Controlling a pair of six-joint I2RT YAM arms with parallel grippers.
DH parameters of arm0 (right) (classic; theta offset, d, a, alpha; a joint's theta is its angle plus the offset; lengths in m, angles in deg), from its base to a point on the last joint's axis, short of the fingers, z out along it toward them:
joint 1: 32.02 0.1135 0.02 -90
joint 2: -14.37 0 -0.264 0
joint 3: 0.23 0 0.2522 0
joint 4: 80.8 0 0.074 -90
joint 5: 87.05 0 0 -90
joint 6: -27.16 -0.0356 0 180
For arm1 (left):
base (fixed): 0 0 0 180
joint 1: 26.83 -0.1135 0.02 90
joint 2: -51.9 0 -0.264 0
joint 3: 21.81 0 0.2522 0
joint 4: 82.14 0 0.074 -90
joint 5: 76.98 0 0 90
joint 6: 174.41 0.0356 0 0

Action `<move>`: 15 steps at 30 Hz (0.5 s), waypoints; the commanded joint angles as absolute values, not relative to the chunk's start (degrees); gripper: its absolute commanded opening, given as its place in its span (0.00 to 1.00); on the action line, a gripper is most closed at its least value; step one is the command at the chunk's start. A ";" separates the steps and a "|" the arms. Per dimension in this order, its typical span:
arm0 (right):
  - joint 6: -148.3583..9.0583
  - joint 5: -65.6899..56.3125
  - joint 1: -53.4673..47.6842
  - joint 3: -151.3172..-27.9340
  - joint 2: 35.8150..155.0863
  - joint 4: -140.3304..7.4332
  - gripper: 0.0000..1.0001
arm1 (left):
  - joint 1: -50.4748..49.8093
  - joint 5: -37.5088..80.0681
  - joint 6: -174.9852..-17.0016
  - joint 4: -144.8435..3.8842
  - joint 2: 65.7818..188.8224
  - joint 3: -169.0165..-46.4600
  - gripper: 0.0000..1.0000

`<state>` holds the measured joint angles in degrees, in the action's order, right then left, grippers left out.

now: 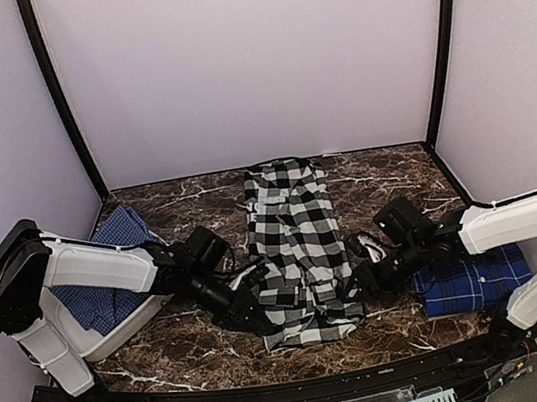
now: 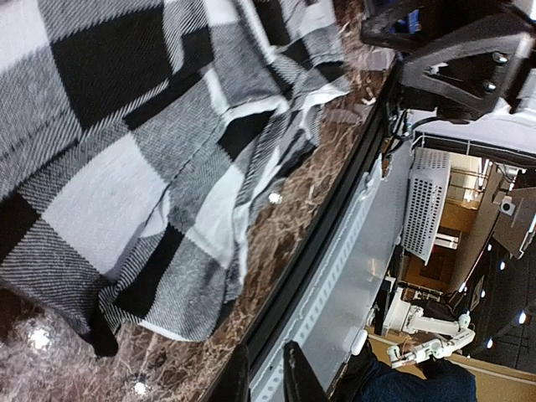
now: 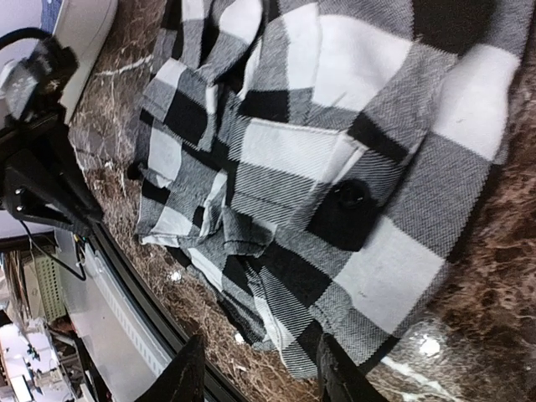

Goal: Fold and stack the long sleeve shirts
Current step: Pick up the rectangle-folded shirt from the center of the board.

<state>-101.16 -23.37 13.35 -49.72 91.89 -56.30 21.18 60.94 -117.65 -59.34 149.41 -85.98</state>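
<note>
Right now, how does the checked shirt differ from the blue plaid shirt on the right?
The checked shirt has big black-and-white squares; the blue plaid shirt a fine dark pattern. The checked shirt lies long and rumpled; the blue plaid shirt is a compact rectangle. The checked shirt sits central; the blue plaid shirt is partly hidden by the right arm. Both lie on the table.
</note>
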 commanded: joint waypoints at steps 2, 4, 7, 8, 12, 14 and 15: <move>-100.79 -22.19 9.24 -49.54 90.42 -55.84 0.48 | 16.24 59.93 -117.68 -57.25 144.76 -88.40 0.16; -101.46 -23.07 7.62 -48.65 90.07 -57.48 0.51 | 13.75 56.13 -118.64 -56.71 144.39 -88.62 0.18; -102.91 -25.51 5.03 -46.79 90.06 -61.49 0.53 | 10.96 52.21 -120.43 -58.02 145.42 -88.55 0.22; -103.19 -25.97 4.41 -46.32 90.28 -62.57 0.54 | 10.74 51.86 -121.26 -58.50 145.86 -88.67 0.22; -104.37 -27.28 3.43 -44.45 91.68 -66.29 0.54 | 10.45 48.87 -123.85 -61.23 148.67 -88.72 0.29; -105.21 -27.81 3.32 -43.28 92.19 -68.68 0.55 | 10.39 48.22 -124.95 -62.96 149.93 -88.60 0.31; -105.64 -28.15 3.24 -42.79 92.59 -69.85 0.55 | 10.36 47.90 -125.34 -64.08 150.83 -88.58 0.32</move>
<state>-103.65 -25.82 3.68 -45.00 91.36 -62.99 10.25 50.97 -122.43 -60.65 148.51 -87.95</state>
